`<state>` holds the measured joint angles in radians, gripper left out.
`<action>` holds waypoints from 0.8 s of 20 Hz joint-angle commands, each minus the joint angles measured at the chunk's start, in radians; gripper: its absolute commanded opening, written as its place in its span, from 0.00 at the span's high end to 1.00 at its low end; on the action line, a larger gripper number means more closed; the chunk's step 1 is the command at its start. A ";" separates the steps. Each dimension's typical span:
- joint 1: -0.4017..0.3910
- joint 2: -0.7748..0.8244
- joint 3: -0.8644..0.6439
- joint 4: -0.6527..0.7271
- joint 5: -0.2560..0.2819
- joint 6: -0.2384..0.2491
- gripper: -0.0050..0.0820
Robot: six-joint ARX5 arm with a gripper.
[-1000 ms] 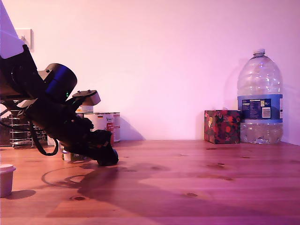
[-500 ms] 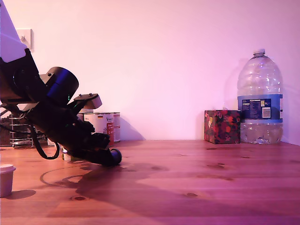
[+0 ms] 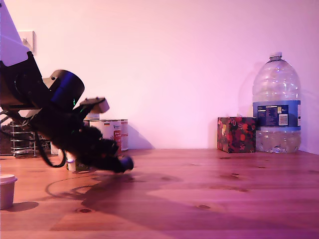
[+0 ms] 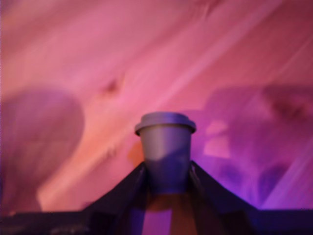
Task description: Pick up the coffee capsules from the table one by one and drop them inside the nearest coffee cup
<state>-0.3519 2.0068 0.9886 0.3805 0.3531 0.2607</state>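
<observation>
Pine table lay below the gripper, whose capsule, pinched between fingers, both views showed.

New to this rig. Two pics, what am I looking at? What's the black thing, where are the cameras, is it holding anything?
The black thing is a robot arm; its gripper hangs low over the table. One picture comes from a fixed camera beside the table. The other comes from a camera on the arm's wrist, looking out along the two dark fingers. Those fingers are shut on a small capsule, rim pointing away from the arm. Also on the table in the side view: tins behind the arm, a white tub at the left edge, a patterned box and a big water bottle on the right.
</observation>
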 commanded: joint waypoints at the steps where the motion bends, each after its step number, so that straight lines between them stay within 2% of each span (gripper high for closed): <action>1: -0.003 0.029 -0.003 0.036 0.040 0.001 0.86; 2: -0.004 0.029 -0.003 0.051 0.074 0.001 0.86; 3: -0.003 0.027 -0.003 0.066 0.085 0.000 0.86; 7: -0.003 -0.011 -0.021 0.119 0.084 -0.004 0.85; 10: 0.002 -0.072 -0.071 0.190 0.083 -0.029 0.85; 16: 0.036 -0.181 -0.173 0.325 0.026 -0.051 0.85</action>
<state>-0.3271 1.8256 0.8536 0.6903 0.3885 0.2165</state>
